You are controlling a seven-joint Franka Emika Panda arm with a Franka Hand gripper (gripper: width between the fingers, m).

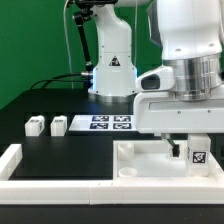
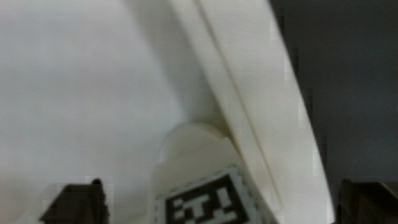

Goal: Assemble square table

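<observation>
The white square slab [image 1: 140,160] lies at the front of the table on the exterior view's right, ribs up. It fills the wrist view's left and middle, with a raised edge [image 2: 240,80] running top to bottom. A white leg with a black-white tag [image 1: 197,155] stands upright at the slab's right corner. In the wrist view the leg [image 2: 214,195] sits between my fingertips [image 2: 80,203]. My gripper [image 1: 191,150] [image 2: 222,208] is open around the leg, with a small gap on each side. Two more legs [image 1: 35,126] [image 1: 57,126] lie on the exterior view's left.
The marker board [image 1: 108,123] lies flat in the middle, in front of the robot base [image 1: 112,75]. A low white border wall [image 1: 12,162] runs along the front and the left. The table top is black.
</observation>
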